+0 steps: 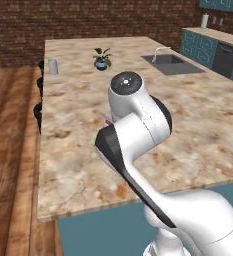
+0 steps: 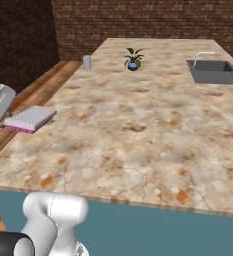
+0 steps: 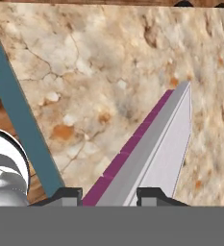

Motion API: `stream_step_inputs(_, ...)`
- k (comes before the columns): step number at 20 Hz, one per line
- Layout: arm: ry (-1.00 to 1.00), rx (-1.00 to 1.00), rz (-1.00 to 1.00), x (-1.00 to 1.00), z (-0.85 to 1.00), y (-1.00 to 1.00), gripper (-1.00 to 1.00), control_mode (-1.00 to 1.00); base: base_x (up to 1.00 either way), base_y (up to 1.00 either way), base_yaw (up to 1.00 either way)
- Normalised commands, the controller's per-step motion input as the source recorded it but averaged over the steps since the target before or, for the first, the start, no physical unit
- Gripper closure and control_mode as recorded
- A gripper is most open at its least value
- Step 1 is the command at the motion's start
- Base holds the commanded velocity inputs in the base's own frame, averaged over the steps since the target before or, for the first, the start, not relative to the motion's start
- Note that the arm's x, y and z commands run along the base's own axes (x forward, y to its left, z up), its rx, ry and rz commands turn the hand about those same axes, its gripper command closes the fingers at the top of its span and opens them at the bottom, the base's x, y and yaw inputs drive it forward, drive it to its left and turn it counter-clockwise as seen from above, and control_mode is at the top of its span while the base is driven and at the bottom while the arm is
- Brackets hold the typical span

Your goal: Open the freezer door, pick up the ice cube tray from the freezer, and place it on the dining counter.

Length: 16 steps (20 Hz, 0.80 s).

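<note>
Tool (image 3: pixel 109 193) grips ice cube tray (image 2: pixel 30 119) (seemingly empty) over dining counter (image 2: pixel 153 125).

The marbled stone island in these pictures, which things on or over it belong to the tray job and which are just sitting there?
Part of the job:
- thin flat white tray with a pink-magenta side
- beige marbled stone island top
- tool, shut on the tray

Just lying about:
- small potted plant in a blue pot
- small grey cup
- inset grey sink with faucet
</note>
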Motion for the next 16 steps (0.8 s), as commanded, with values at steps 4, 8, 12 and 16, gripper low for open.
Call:
stream_step_inputs(4,0.03,0.04,0.0,0.3,-0.6,0.0,1.0,-1.0,0.0,0.0,0.0)
stream_step_inputs(8,0.03,0.03,-0.02,0.17,-0.64,0.03,1.0,-1.0,0.0,0.0,0.0)
stream_step_inputs(12,0.04,0.02,-0.01,0.17,-0.77,0.05,1.0,-1.0,0.0,0.0,0.0)
stream_step_inputs(16,0.04,0.01,-0.01,0.27,-0.7,0.02,1.0,-1.0,0.0,0.0,0.0)
